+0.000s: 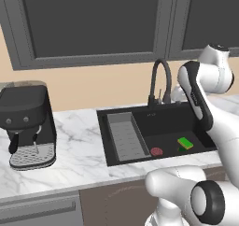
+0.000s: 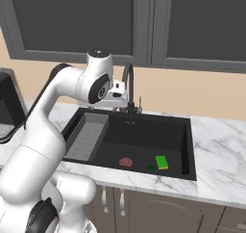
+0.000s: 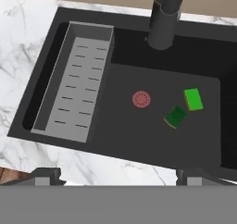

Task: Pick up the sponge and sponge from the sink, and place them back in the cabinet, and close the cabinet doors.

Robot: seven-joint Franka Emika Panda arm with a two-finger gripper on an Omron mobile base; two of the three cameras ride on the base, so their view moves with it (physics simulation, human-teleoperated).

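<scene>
Two sponges lie on the floor of the black sink (image 3: 120, 130), right of the red drain disc (image 3: 141, 99). One sponge (image 3: 193, 99) is bright green and lies flat. The other sponge (image 3: 176, 117) looks darker and sits tilted just beside it. From the base views the bright sponge (image 1: 185, 143) (image 2: 162, 162) is near the sink's front right corner, with the dark one (image 2: 150, 167) in front of it. My gripper (image 3: 120, 176) hangs open high above the sink's front rim, with nothing between its fingertips (image 3: 46, 174). The cabinet and its doors are out of view.
A grey ribbed tray (image 3: 76, 93) fills the sink's left side. The black arched faucet (image 2: 129, 90) rises at the back, close to my hand. A coffee machine (image 1: 28, 122) stands on the marble counter (image 1: 79, 150) to the left. Dark glass-fronted wall cupboards (image 1: 88, 19) hang overhead.
</scene>
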